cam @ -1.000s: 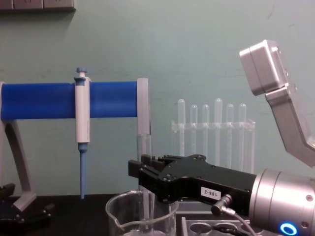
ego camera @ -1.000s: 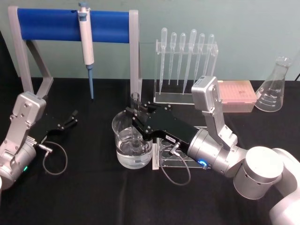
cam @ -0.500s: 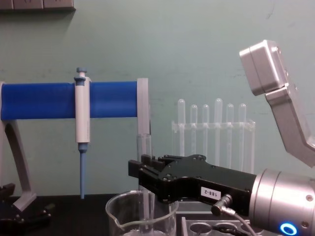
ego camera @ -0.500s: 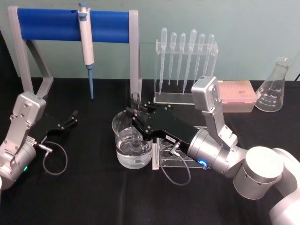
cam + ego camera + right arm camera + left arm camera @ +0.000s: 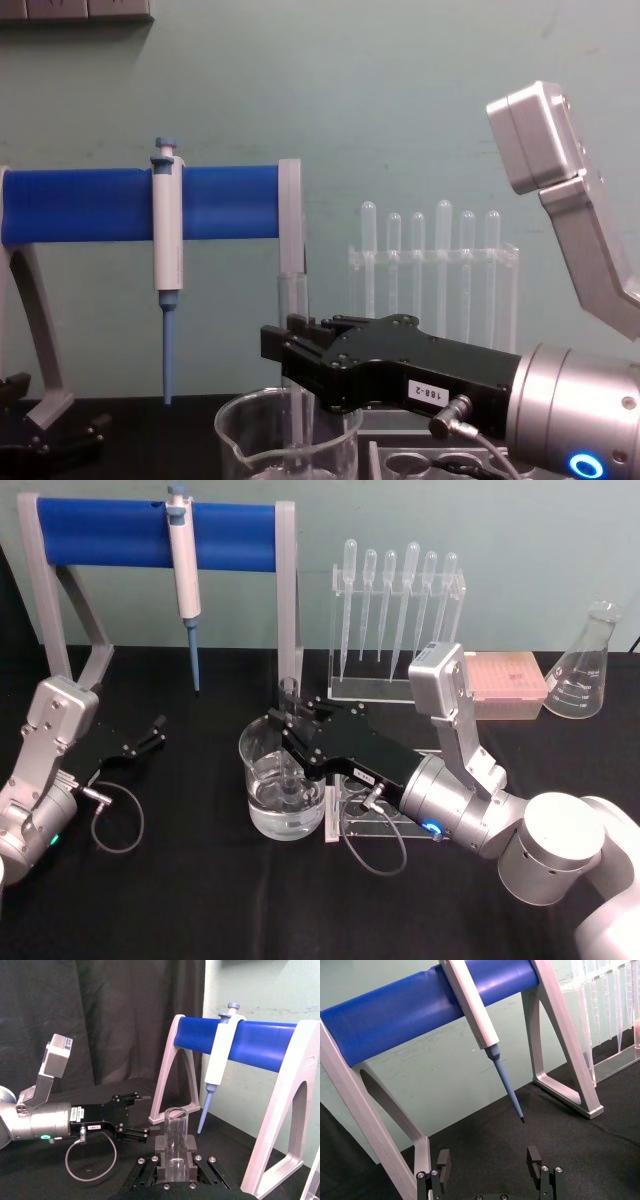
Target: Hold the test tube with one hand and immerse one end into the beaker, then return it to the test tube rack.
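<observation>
The one test tube [image 5: 289, 692] stands upright with its round end down inside the one beaker [image 5: 262, 818]. Its open rim rises above the beaker's rim. The beaker holds clear liquid in its lower part; whether the tube's tip is below the surface cannot be told. The right gripper [image 5: 287, 726] reaches in over the beaker from the beaker's right. Its two black fingers are closed narrowly on the tube's upper half, one on each side of the glass, as the right wrist view [image 5: 175, 1132] shows. Just right of the beaker, touching or nearly touching it, sits one test tube rack [image 5: 352, 818] under the right wrist. The chest view shows three of its round holes [image 5: 425, 462]. Behind the beaker and to its right stands one clear holder [image 5: 395, 685] with six bulb-topped pipettes [image 5: 411, 590]. Farther right of it are one pink tip box [image 5: 505, 680] and one Erlenmeyer flask [image 5: 585, 665]. Behind the beaker and to its left, one white-and-blue pipettor [image 5: 183, 570] hangs from one blue-barred stand [image 5: 110, 532]. The left gripper [image 5: 152, 732] rests well left of the beaker on the black table [image 5: 200, 900]. Its two fingers [image 5: 534, 1159] are spread wide and hold nothing.
</observation>
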Robot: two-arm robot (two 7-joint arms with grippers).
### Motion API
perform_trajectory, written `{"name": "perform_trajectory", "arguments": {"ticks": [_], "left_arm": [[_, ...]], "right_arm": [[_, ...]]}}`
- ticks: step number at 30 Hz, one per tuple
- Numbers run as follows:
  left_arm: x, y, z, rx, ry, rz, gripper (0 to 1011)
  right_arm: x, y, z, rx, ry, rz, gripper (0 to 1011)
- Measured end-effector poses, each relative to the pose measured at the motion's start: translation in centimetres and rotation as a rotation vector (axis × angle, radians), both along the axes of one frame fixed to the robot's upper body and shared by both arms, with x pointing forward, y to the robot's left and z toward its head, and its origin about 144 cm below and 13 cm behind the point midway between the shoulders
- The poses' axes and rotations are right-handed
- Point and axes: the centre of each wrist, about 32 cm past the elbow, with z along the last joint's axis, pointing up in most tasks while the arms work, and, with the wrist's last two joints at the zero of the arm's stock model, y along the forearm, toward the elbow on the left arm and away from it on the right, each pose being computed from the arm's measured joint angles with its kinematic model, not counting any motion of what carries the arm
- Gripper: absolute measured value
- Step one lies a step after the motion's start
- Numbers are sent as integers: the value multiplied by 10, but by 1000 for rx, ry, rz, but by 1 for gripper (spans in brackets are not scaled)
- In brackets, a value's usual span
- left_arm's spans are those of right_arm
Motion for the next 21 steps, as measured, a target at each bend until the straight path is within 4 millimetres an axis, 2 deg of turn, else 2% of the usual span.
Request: {"name": "perform_trajectory", "arguments": {"ticks": [21], "left_arm": [[0, 0, 0, 0, 0, 0, 1000]], "right_arm": [[0, 0, 0, 0, 0, 0, 224]]}}
